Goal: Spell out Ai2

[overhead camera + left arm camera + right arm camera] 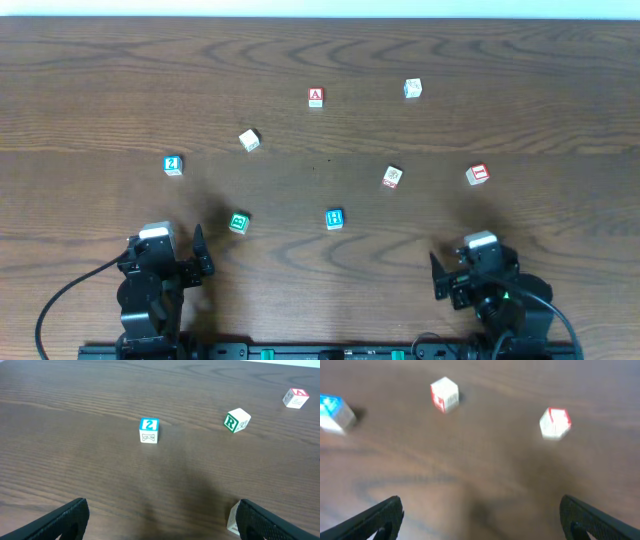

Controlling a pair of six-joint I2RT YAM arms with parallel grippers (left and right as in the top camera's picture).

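Left hand [186, 262]: parked at the lower left of the overhead frame, my fingers apart and holding nothing.
Right hand [452, 278]: parked at the lower right, fingers apart too, nothing between them; its wrist view is blurred.
Nearest blocks: a green-faced block [238, 222] sits just up and right of my left hand; a blue block [334, 219] lies near the lower centre.
2 block [173, 165]: left of centre on the table [80, 90], well apart from the others; centre of my left wrist view [149, 429].
A block [316, 97]: upper centre, red letter up.
i block: I cannot tell which cube carries it; the other faces are too small to read.
Step in hand: I judge nothing is placed yet, so spelling has not begun.
Next move: reach for the A block first and set it left of a free row spot, leaving room for two more.
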